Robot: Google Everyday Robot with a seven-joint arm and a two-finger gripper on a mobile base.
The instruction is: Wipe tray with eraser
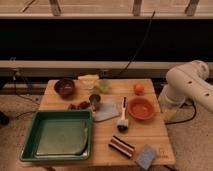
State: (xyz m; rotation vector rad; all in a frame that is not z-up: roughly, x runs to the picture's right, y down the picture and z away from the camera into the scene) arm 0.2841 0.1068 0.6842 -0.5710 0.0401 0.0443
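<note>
The dark-green tray (31,139) lies on the front left of the wooden table, with nothing standing in it. The striped eraser (121,146) lies flat on the table to the right of the tray, near the front edge. My white arm (190,85) is folded at the table's right side. The gripper (169,111) hangs below it beside the table's right edge, well away from the eraser and the tray and touching neither.
A blue-grey sponge (146,156) lies right of the eraser. A white-handled brush (122,114), an orange bowl (140,108), an orange fruit (138,88), a metal cup (95,101), a dark bowl (64,87) and a yellow item (88,81) fill the back half of the table (107,135).
</note>
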